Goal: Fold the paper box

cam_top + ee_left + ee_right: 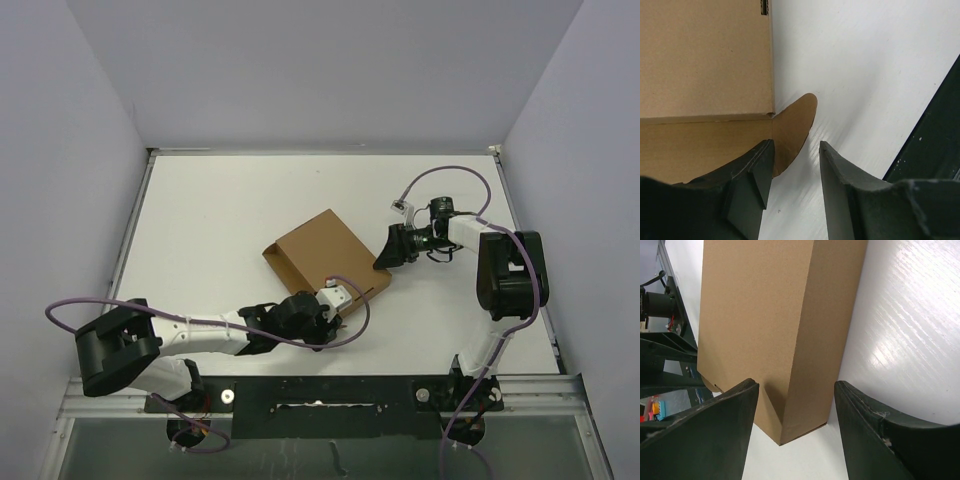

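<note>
Though closed, paper box (325,255) (brown) shows a tab (796,127).

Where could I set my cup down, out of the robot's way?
Bare table lies between the paper box and back wall, and between it and the left wall. Crowded: the box's near corner, left fingers; right corner, right fingers.

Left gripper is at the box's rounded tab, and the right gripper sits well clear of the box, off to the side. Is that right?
Not quite. The left gripper is at the rounded tab of the paper box, but the right gripper is not clear of it: the right wrist view shows a box corner sitting between its open jaws.
</note>
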Available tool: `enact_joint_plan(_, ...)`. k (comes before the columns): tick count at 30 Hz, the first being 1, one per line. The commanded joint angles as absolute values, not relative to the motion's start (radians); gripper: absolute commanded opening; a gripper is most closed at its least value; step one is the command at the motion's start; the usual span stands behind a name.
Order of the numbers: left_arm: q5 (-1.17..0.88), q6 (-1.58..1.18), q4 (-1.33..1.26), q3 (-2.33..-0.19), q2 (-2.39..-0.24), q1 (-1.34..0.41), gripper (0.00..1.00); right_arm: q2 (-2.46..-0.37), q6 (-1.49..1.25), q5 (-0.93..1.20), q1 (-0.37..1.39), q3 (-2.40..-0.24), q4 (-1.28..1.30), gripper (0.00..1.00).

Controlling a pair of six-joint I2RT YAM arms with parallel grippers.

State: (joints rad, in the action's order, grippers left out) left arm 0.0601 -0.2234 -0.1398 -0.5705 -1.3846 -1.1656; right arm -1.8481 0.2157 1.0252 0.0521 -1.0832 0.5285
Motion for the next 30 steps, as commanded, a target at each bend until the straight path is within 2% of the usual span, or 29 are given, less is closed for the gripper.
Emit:
enact_joint_plan(1,0.085,-0.222,-0.216,-0.617,-1.402,-1.173,0.38,-1.858,0.210,1.058,0.048,-1.123,0.531,0.63)
enact_joint_plan(5,0.099,-0.224,-0.220,-0.617,-1.409,-1.174,0.36,-1.859,0.210,1.060,0.049,-1.123,0.531,0.63)
enact_joint_plan(10,0.108,-0.227,-0.219,-0.610,-1.406,-1.174,0.28,-1.861,0.210,1.060,0.048,-1.123,0.531,0.63)
enact_joint_plan(18,0.127,-0.242,-0.233,-0.580,-1.384,-1.174,0.05,-1.864,0.210,1.053,0.049,-1.123,0.532,0.63)
enact_joint_plan(27,0.134,-0.259,-0.234,-0.562,-1.374,-1.173,0.00,-1.874,0.207,1.022,0.049,-1.123,0.533,0.62)
enact_joint_plan(30,0.137,-0.261,-0.243,-0.550,-1.362,-1.172,0.00,-1.883,0.209,0.999,0.049,-1.127,0.541,0.56)
